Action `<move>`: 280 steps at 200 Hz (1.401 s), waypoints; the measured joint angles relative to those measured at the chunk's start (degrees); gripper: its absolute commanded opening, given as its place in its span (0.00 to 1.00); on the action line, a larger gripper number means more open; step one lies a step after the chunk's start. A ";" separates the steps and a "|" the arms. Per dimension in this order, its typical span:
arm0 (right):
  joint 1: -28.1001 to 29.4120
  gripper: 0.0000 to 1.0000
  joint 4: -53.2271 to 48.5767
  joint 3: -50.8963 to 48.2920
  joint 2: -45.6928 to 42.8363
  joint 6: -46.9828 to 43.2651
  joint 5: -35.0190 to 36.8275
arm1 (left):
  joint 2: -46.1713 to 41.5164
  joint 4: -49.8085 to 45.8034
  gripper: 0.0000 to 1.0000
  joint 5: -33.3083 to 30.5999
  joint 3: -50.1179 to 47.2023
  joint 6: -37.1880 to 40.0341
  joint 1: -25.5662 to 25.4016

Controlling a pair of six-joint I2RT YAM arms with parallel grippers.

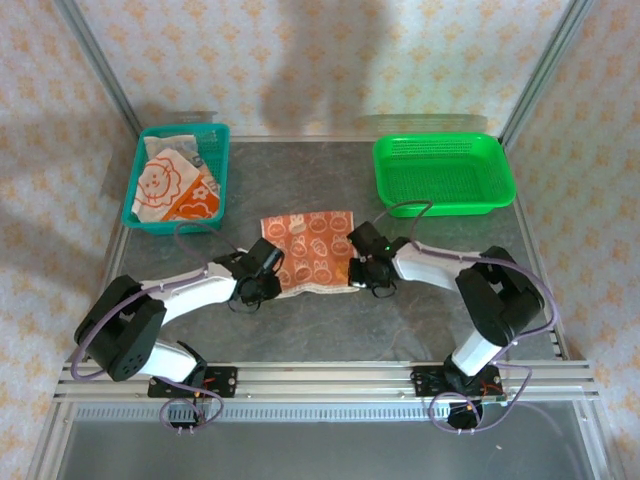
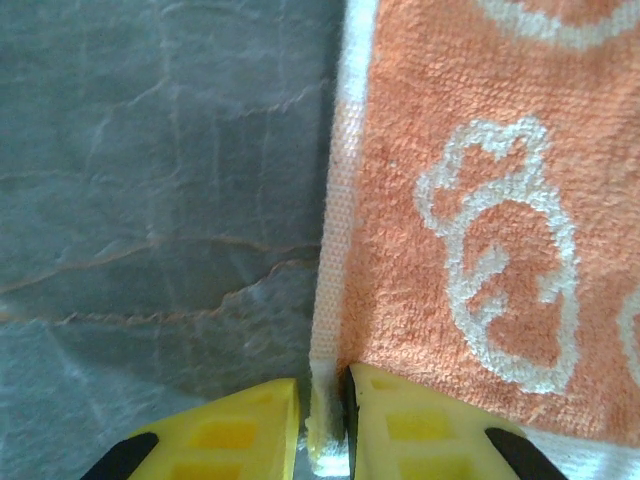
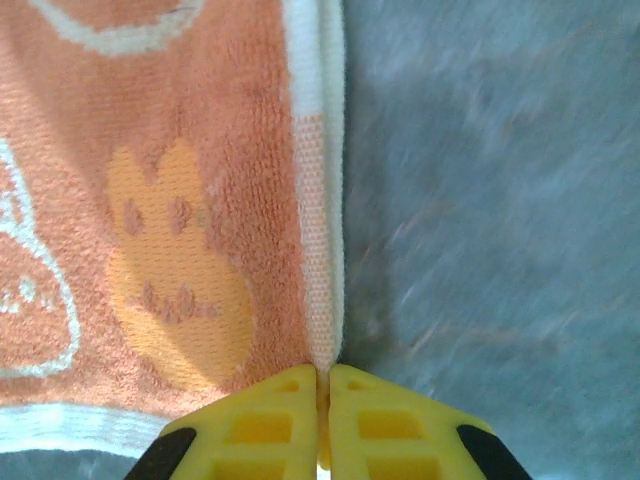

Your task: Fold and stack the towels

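Orange terry printed with cream animal faces made up the towel point(image 1: 310, 250) that lay spread flat at the middle of the grey table point(image 1: 300, 335), well apart from both baskets. The left gripper point(image 1: 262, 283) sat at its near left corner and the right gripper point(image 1: 365, 275) at its near right corner. Seen from the left wrist, the left gripper point(image 2: 325, 425) had its yellow fingers point(image 2: 230, 435) slightly apart at the cream hem of the towel point(image 2: 470, 250), a thin strip of that hem loose between them, with bare table point(image 2: 150, 200) to the left. Seen from the right wrist, the right gripper point(image 3: 323, 415) had its jaws almost touching, nipping the cream side edge of the towel point(image 3: 170, 220) where it ran down into the slit between them. At the far left a teal basket point(image 1: 134, 190) held other towels point(image 1: 170, 185), crumpled, orange and cream with a lion face showing; a green basket point(image 1: 505, 180) stood at the far right
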 measured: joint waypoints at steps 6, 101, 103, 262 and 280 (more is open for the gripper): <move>1.05 0.09 0.39 -0.96 -0.81 0.92 0.17 | -0.61 -0.52 0.20 0.04 -0.39 0.04 0.00; 8.57 0.30 -6.97 0.20 -5.70 8.09 7.13 | -10.34 -19.67 0.38 0.44 3.87 5.01 0.76; 8.52 0.30 -7.39 0.81 -5.68 7.98 7.30 | -10.19 -19.71 0.38 0.50 4.52 5.25 0.96; -6.10 0.21 -9.60 39.80 26.56 -4.37 8.22 | 26.60 -7.80 0.21 1.92 33.35 16.92 15.98; -6.43 0.21 -9.86 39.80 27.82 -4.68 8.22 | 26.91 -7.69 0.21 1.64 33.31 17.97 16.59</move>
